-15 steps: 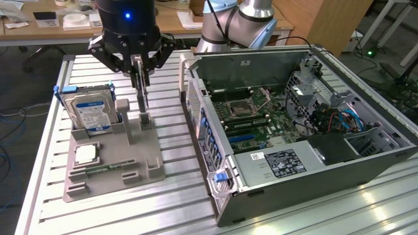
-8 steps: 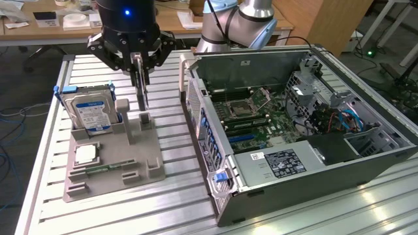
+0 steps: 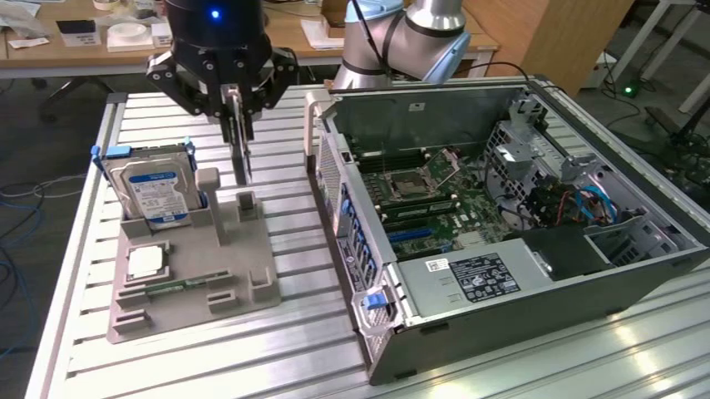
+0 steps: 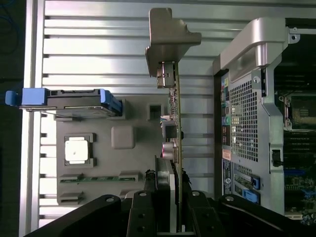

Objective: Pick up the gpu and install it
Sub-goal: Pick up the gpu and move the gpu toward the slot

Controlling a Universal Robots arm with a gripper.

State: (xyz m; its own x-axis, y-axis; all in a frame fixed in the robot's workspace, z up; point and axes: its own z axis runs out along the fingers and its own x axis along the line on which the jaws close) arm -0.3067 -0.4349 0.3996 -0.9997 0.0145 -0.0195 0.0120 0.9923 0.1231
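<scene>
Near the tabletop's [image 3: 278,353] edge on the exterior view's left, a grey holder tray [image 3: 228,266] carries the blue-labelled hard drive [image 3: 155,191] standing upright at its far end, with a square processor chip [image 3: 146,262] and a small memory stick [image 3: 178,287] standing on its long edge nearer the front edge. Just right of the drive, the tool [image 3: 236,116] is clamped on the gpu [image 3: 241,162], its fingers pressed against the two flat faces. The card hangs edge-on and upright over the tray's slotted post [image 3: 246,205]. Its lower edge is well above the post, and it is fully clear. The step in hand looks like raising the card to carry it to the case, and doing that well means a straight vertical lift, so that the card does not twist in the narrow grip. The wrist view shows the card's metal bracket [image 4: 170,37] sticking out past the fingers, so it needs room. Farther toward the exterior view's right, the open computer case [image 3: 621,274] lies on its side with the motherboard [image 3: 444,199] facing up. The case's near wall [image 3: 332,166] stands beside the card, so any sideways travel should wait until the card sits higher than that rim.
</scene>
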